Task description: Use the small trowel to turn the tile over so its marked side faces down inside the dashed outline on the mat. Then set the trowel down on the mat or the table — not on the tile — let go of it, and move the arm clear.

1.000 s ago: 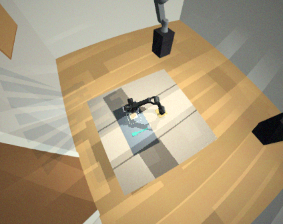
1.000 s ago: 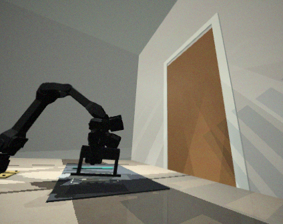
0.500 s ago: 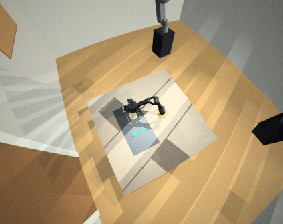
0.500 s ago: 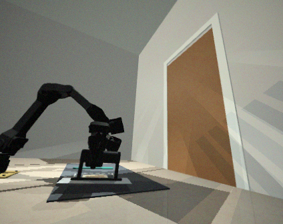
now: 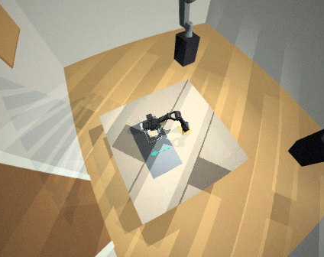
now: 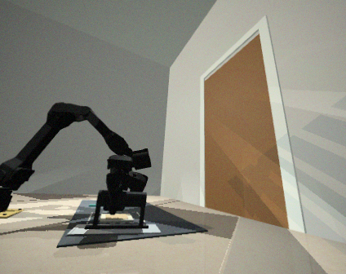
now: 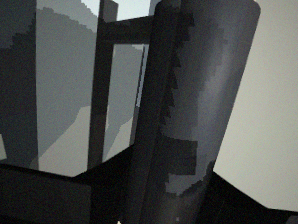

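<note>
My gripper (image 5: 148, 127) (image 6: 120, 226) is low over the far end of the dark mat (image 5: 166, 162) (image 6: 175, 227). It is open and empty. A thick dark cylinder (image 7: 215, 75), which looks like part of the gripper, fills the middle of the wrist view. The pale tan tile (image 5: 153, 133) (image 6: 117, 217) lies flat on the mat within the dashed outline, close beside the gripper. Whether its marked side is up or down cannot be told. The fingertips are hidden or too dark to tell.
A slim teal tool (image 5: 160, 151) (image 6: 92, 205) lies across the middle of the mat. The arm's base stands on a yellow plate (image 5: 186, 132) (image 6: 11, 214) on the pale table (image 5: 216, 153). Black pedestals (image 5: 186, 50) (image 5: 313, 149) stand beyond the table. Hard light patches and shadows cross the mat.
</note>
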`<state>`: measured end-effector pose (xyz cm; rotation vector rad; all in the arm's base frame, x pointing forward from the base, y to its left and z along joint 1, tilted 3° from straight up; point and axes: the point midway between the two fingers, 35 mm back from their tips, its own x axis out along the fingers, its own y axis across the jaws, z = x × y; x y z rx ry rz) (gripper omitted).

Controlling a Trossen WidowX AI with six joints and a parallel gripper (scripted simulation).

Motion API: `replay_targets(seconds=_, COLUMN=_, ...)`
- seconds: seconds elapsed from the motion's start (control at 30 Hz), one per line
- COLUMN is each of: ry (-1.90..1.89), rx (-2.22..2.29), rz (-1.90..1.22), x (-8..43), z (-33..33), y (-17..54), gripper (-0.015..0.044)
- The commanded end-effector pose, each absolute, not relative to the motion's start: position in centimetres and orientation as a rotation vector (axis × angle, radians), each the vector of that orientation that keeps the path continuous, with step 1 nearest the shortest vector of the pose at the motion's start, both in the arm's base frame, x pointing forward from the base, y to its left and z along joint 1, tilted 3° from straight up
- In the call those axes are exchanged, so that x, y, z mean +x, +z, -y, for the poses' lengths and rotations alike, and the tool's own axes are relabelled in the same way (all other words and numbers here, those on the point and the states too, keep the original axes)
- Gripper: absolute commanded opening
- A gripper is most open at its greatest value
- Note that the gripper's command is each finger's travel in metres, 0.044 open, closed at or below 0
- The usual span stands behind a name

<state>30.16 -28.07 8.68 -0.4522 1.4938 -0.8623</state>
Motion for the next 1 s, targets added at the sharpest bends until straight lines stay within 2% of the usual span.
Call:
replay_targets(seconds=0.0, ry=-0.873, rx=-0.458, rz=-1.494, x=30.1, z=28.1, y=8.7, gripper=0.0105)
replay_targets(seconds=0.23, ry=-0.873, rx=-0.458, rz=-1.494, x=30.1, z=28.1, y=8.7, gripper=0.0289)
replay_targets(seconds=0.27, ry=-0.873, rx=-0.458, rz=-1.494, x=30.1, z=28.1, y=8.7, gripper=0.0300)
replay_targets(seconds=0.57, ry=-0.873, rx=-0.458, rz=-1.494, x=30.1, z=28.1, y=8.7, gripper=0.0300)
replay_targets(seconds=0.97, ry=-0.865, rx=-0.452, rz=-1.494, x=31.0, z=23.7, y=12.6, gripper=0.0300)
